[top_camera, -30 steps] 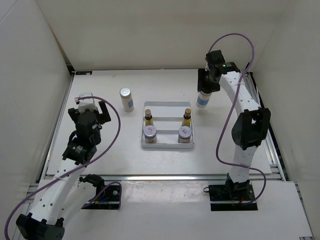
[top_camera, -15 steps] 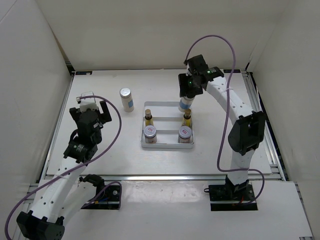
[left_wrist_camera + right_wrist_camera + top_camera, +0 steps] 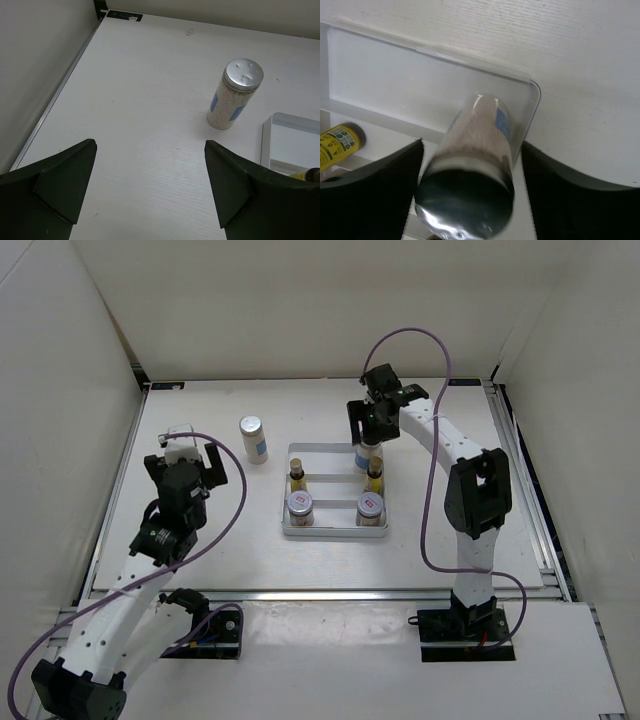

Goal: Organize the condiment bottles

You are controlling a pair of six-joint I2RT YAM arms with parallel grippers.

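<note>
You have two white bottles, one ahead of the left fingers, the other bottle between the right fingers. Count two amber bottles, two jars, one tray.

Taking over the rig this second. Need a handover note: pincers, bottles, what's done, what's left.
Left pincer: open, empty, over the table left of the tray.
Right pincer: around a white bottle at the tray's back right slot; gripping or released, unclear.
Done: amber bottles in the middle row, jars in the front row.
Left: confirm the release, then fetch the second white bottle, upright on the table left of the tray; the back left slot looks free.
</note>
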